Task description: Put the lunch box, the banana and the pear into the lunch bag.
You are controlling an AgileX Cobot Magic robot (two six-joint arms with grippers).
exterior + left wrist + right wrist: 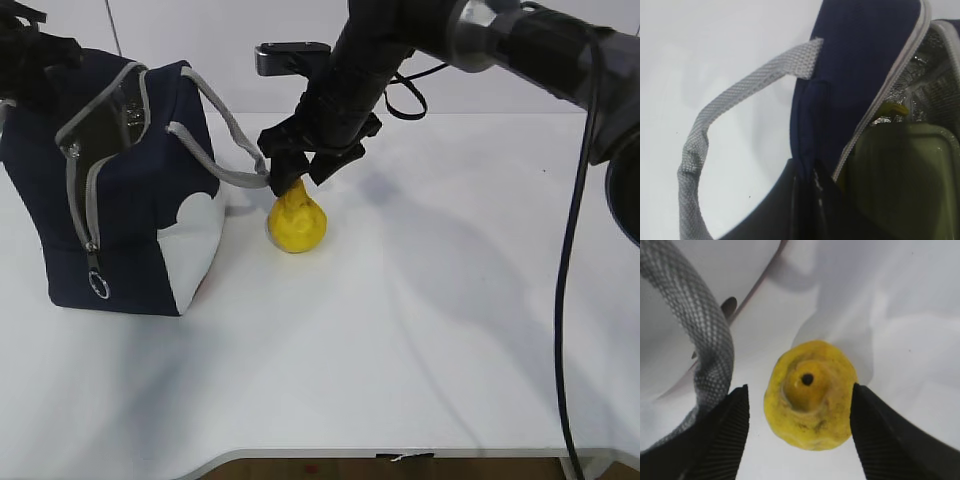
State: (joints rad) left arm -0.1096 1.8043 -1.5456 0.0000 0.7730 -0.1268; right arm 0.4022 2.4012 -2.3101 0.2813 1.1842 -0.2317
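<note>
The navy lunch bag [120,200] stands at the left with its zipper open. My left gripper [807,175] is shut on the fabric of the bag's rim beside the opening. Inside the bag lies the lunch box [905,175], its green lid up. A small yellow-green bit [892,107] shows behind the lid; I cannot tell whether it is the banana. The yellow pear [297,222] stands upright on the table just right of the bag. My right gripper [800,435] is open above it, one finger on each side of the pear [810,392].
One grey loop handle [225,130] of the bag hangs out toward the pear and runs close past the right gripper's left finger [725,440]. The other handle [740,85] loops out by the left gripper. The white table [450,330] stretches to the right and front.
</note>
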